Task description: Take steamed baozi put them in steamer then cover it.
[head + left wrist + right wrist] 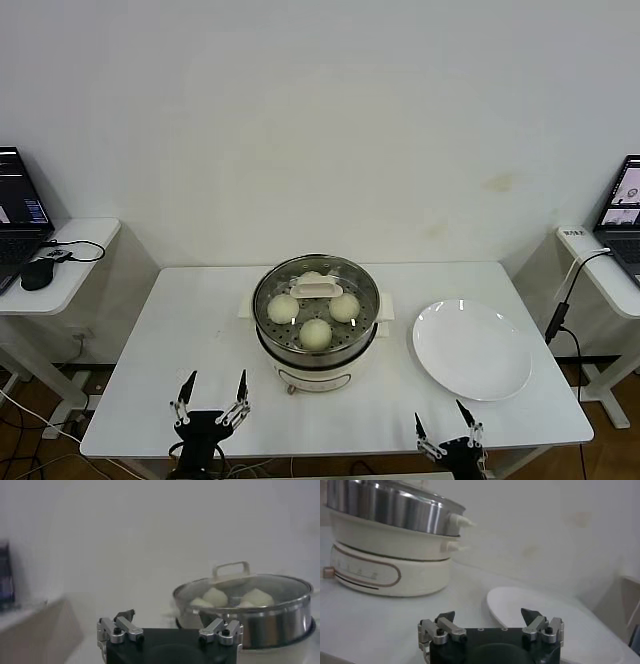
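Head view lets us read no brand or writing. On the white table (pixel 200 330) stands the round shiny steel steamer on its cream-white base (pixel 315 325), and in it we count four pale round steamed baozi (pixel 316 333). The clear glass cover with a cream-white handle (pixel 317 290) sits on top. Beside it lies one flat white plate (pixel 472 349). Our left gripper (pixel 214 392) and right gripper (pixel 447 422) hang near the table's front edge, both with fingers spread wide, holding nothing.
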Controlling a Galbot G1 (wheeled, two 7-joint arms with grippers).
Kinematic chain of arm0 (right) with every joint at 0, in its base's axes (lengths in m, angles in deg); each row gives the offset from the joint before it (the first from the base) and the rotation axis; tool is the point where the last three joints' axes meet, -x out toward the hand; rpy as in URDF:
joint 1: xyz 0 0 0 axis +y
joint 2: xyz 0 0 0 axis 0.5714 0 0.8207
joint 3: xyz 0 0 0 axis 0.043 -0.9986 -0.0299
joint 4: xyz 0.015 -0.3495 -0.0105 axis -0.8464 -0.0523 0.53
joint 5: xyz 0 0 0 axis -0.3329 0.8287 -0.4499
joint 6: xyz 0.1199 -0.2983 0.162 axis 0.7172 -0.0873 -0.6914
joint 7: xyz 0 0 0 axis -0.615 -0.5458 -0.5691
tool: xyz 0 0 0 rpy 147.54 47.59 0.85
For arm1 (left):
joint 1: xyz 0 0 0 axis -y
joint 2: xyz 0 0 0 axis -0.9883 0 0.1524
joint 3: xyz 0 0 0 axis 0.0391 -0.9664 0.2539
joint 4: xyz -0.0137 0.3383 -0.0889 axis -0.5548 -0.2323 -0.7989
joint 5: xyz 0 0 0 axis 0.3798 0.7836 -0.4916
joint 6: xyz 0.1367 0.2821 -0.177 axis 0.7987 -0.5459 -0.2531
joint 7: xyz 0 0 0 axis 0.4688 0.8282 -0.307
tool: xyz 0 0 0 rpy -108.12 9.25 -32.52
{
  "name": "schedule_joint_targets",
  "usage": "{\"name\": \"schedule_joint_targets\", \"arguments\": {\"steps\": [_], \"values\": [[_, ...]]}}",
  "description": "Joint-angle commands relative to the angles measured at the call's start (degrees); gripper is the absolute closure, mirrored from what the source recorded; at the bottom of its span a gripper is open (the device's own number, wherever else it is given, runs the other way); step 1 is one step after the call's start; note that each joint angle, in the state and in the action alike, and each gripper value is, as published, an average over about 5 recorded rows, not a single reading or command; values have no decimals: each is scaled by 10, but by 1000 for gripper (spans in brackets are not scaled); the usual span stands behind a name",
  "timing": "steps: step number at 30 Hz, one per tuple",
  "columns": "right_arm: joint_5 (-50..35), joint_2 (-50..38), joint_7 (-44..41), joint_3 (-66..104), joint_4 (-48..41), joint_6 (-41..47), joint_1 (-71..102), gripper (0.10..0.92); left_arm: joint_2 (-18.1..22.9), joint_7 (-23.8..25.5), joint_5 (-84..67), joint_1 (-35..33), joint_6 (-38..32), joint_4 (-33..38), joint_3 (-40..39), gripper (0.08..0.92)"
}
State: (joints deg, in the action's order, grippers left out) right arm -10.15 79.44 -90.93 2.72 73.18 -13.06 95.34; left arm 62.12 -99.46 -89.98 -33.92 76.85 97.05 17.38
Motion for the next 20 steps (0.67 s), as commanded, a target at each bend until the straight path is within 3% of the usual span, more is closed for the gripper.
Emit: {"name": "schedule_joint_targets", "arguments": {"steps": [1, 20], "values": [[-54, -9, -28, -3, 33, 30, 12, 203, 34, -11, -110, -38, -29, -1, 11, 177], [-82, -15, -28, -2, 82, 64, 29, 203, 36, -1, -24, -44, -46, -62, 25, 177]]}}
